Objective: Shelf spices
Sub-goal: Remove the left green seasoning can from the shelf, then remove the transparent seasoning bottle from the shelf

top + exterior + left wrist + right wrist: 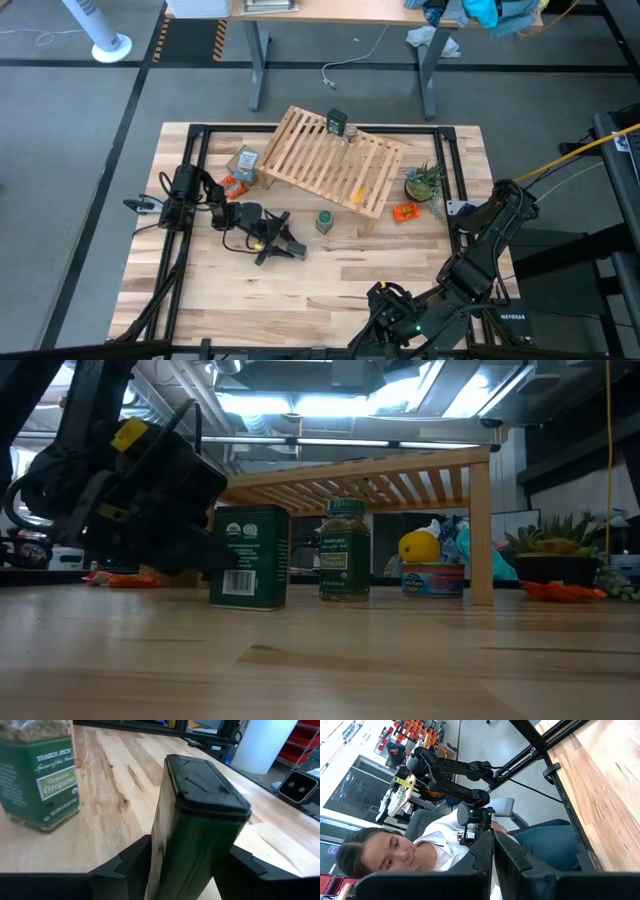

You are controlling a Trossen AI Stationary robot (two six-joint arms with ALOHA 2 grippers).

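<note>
A dark green squarish spice tin [200, 820] stands upright on its base on the table [250, 556], in front of the shelf. My left gripper [290, 248] reaches level from the table's left. Its open fingers stand close along the tin's two sides. A round green oregano jar [324, 221] stands just beside it on the table [344, 550]. The light-wood slatted shelf [335, 160] bears a dark jar [337, 124] and a tiny glass one [351, 133] at its far edge. My right gripper [492, 852] is shut on nothing, raised over the near edge, a little right of its middle.
A tan box [243, 163] and orange pieces [232, 185] lie left of the shelf. Another orange piece [405, 211] and a potted plant [425, 180] lie to its right. A can [432, 578] sits under the shelf. A person shows beyond the table's edge [395, 850].
</note>
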